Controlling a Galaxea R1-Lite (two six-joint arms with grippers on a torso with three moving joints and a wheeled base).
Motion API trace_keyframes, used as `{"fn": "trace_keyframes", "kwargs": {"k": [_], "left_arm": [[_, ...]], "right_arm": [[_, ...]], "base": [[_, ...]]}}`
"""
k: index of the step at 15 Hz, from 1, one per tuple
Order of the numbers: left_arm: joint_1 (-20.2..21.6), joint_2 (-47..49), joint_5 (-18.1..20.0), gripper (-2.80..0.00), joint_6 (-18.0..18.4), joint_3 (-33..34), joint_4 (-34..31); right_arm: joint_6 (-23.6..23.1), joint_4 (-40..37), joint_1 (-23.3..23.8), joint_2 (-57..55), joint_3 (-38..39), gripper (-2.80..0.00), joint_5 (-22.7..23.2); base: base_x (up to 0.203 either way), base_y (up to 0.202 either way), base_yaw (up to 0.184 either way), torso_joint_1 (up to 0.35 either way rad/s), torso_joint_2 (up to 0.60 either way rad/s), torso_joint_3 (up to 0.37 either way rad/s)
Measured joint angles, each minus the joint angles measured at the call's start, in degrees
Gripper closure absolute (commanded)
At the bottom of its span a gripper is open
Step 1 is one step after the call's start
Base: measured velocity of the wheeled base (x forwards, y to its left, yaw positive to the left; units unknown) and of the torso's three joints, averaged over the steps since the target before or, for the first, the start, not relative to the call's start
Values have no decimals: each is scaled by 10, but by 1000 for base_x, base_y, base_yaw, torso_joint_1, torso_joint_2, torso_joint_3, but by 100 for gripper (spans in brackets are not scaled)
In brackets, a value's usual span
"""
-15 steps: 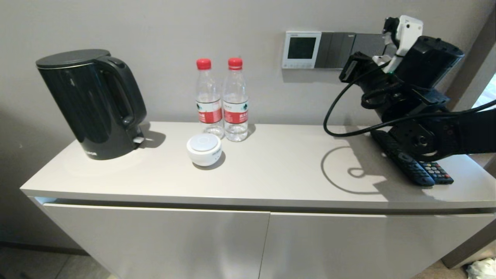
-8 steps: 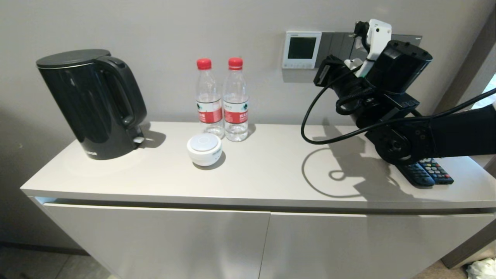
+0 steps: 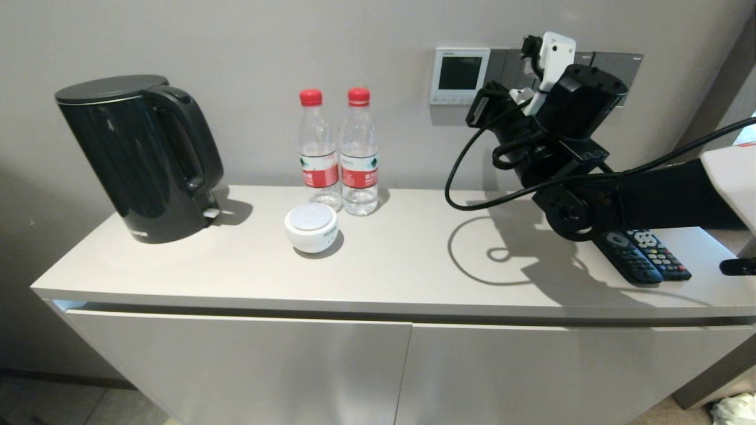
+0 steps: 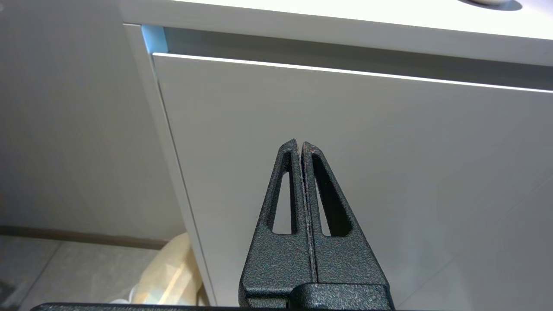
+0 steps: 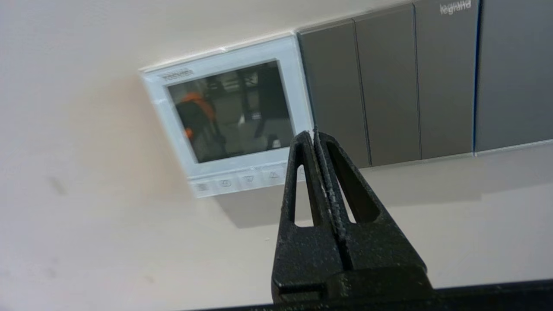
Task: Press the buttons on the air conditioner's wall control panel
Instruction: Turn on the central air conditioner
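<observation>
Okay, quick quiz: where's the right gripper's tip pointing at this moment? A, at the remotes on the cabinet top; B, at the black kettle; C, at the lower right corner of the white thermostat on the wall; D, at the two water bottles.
C: in the right wrist view the shut right gripper points at the thermostat where its lower right corner meets the dark grey switch plates, beside the row of buttons.

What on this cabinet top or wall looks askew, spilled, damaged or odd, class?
Only the black kettle stands out: it seems to lean, though the camera angle may cause that. The two bottles stand upright and capped, the remotes lie flat, the control panel looks intact. The right gripper is shut near it.
</observation>
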State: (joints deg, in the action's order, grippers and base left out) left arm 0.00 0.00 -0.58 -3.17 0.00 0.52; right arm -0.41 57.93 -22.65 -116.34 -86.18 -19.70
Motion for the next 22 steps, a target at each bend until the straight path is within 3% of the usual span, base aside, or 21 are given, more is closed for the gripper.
{"fn": "trace_keyframes", "kwargs": {"k": [22], "left_arm": [[0,0,0,0,0,0,0]], "right_arm": [[-13,25,2,-78,-48,0,-2]], "base": [[0,0,0,0,0,0]]}}
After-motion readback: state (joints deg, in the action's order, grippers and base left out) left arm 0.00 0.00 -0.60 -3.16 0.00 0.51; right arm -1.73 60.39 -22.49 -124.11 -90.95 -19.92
